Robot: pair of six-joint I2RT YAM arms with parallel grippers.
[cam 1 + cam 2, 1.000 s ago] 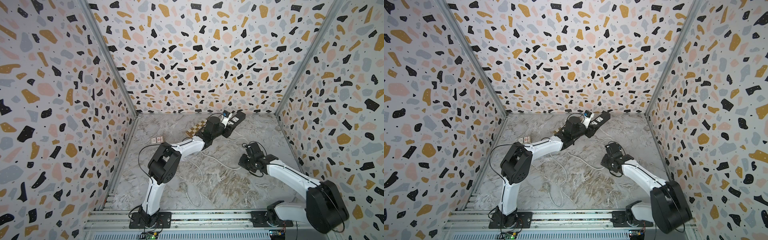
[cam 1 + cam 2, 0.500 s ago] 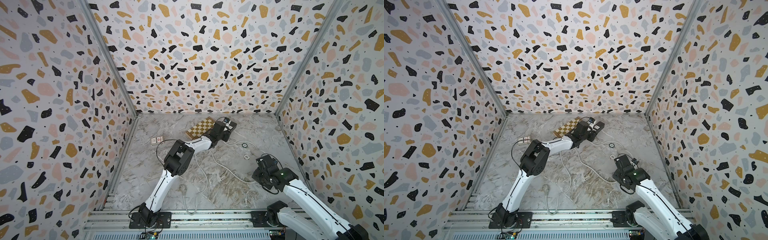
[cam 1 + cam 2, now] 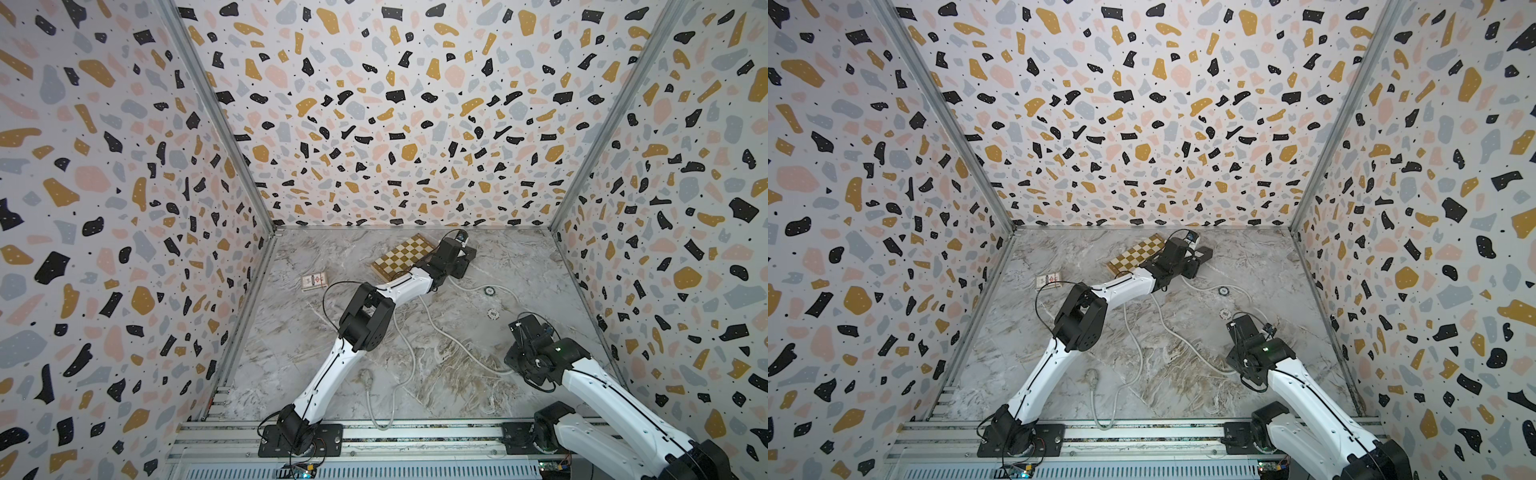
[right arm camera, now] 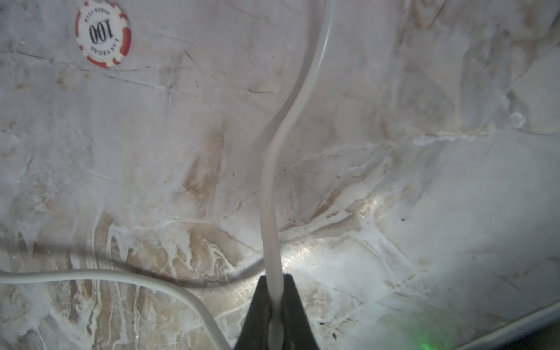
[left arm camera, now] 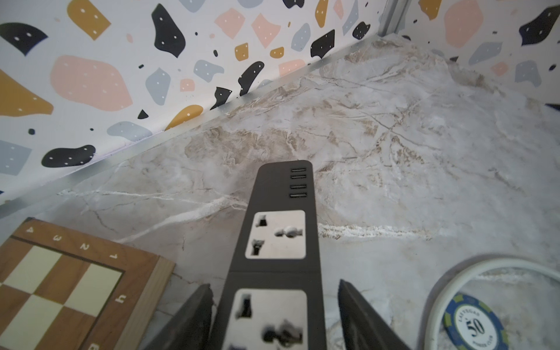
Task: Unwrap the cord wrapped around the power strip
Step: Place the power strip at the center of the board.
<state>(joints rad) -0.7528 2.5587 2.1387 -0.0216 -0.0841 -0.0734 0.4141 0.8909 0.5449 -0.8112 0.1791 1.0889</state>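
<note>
The black power strip (image 5: pixel 274 242) lies flat on the marble floor beside the chessboard, its two white socket faces up; in both top views only its far end (image 3: pixel 468 253) (image 3: pixel 1204 252) shows past the arm. My left gripper (image 5: pixel 274 285) (image 3: pixel 460 261) straddles it with the jaws open and a gap on one side. The white cord (image 3: pixel 465 349) (image 3: pixel 1183 345) trails loose across the floor to its plug (image 3: pixel 365 376). My right gripper (image 4: pixel 275 277) (image 3: pixel 515 327) is shut on the cord (image 4: pixel 269 197) at the front right.
A chessboard (image 3: pixel 401 257) (image 5: pixel 60 288) sits at the back, touching distance from the strip. A card box (image 3: pixel 313 281) lies to its left. A blue chip (image 5: pixel 472 325) sits inside a cord (image 5: pixel 436 291) loop; a red-white chip (image 4: pixel 103 31) (image 3: pixel 493 313) lies near my right gripper.
The left arm brought the strip down from the air onto the floor and its jaws widened off it. The right arm drew back toward the front right, pulling the cord along.
</note>
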